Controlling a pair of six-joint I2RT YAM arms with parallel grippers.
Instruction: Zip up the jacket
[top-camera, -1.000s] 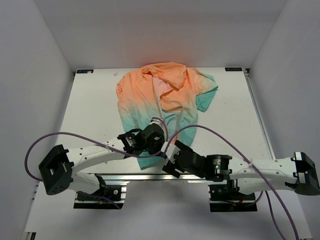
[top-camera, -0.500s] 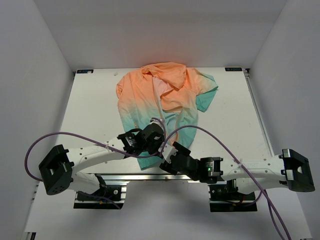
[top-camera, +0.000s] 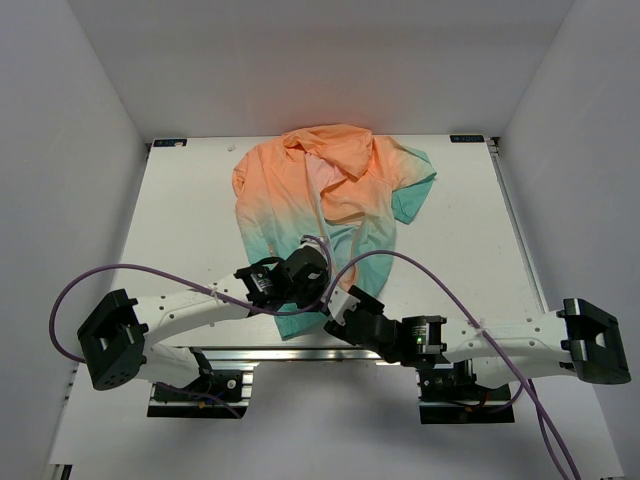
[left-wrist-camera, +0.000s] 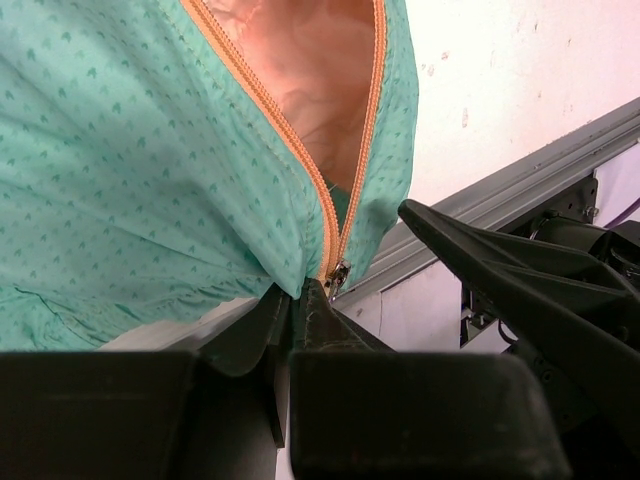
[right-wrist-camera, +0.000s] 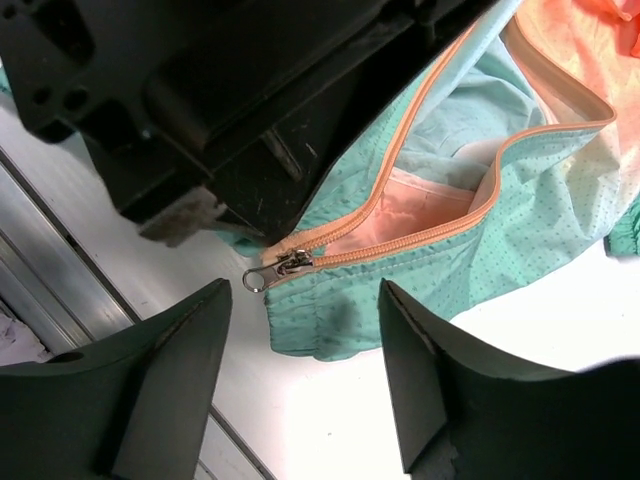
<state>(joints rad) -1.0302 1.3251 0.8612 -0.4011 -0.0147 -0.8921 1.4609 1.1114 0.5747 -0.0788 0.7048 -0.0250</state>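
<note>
The jacket (top-camera: 320, 195) lies spread on the white table, peach-orange at the far end and teal at the near hem. Its orange front zipper (left-wrist-camera: 300, 150) is open above the slider, showing the pale lining. My left gripper (top-camera: 318, 298) is shut on the teal hem (left-wrist-camera: 250, 250) just beside the silver zipper slider (left-wrist-camera: 338, 275). My right gripper (right-wrist-camera: 305, 335) is open and empty. Its two fingers straddle the hem just below the slider and its ring pull (right-wrist-camera: 275, 270), without touching them. The left gripper's black body (right-wrist-camera: 220, 100) sits right behind the slider.
An aluminium rail (left-wrist-camera: 480, 205) runs along the table's near edge just beneath both grippers. Purple cables (top-camera: 150, 270) loop over the arms. White walls enclose the table on three sides.
The right arm has swung and its gripper has turned slightly. The left arm and the jacket have not moved.
</note>
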